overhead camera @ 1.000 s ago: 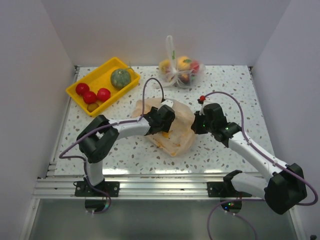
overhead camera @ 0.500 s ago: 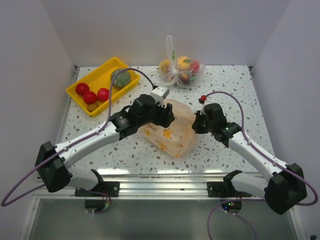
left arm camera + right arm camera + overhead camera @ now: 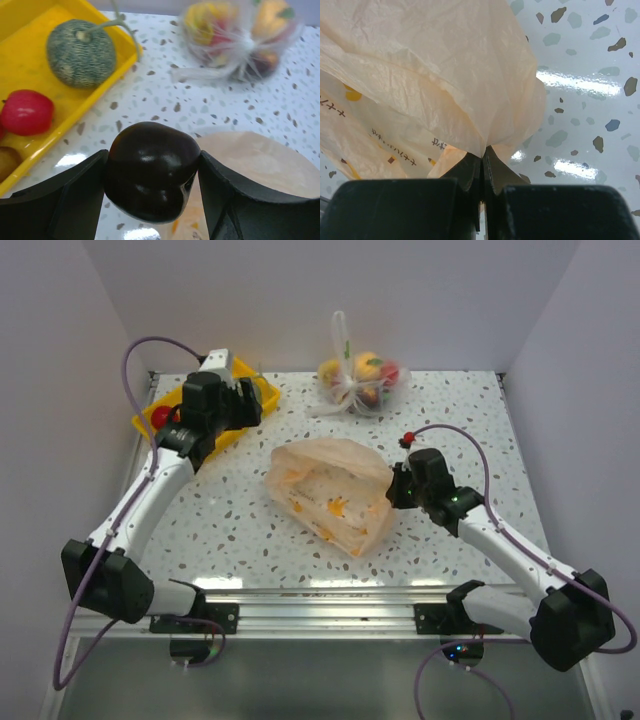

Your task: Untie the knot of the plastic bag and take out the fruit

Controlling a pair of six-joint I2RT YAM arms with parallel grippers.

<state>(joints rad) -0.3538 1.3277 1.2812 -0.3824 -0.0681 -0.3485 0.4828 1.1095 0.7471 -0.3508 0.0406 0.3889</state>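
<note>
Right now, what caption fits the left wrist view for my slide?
Left gripper holds a dark fruit near the yellow tray.

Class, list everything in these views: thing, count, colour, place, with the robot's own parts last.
plastic bag: one, peach-orange, centre, pinched by the right hand.
dark fruit: one, purple-black, in the left hand, near the tray.
tray: one, yellow, far left of the table.
green fruit: one, green, in the tray.
red fruit: one in plain view, red, in the tray.
brown fruit: one, brown, in the tray, mostly cut off.
clear bag: one, whitish, knotted, fruit inside, far edge.
table: one, speckled white, under everything.
left hand: one, black, closed on the dark fruit.
right hand: one, black, shut on the plastic bag.
</note>
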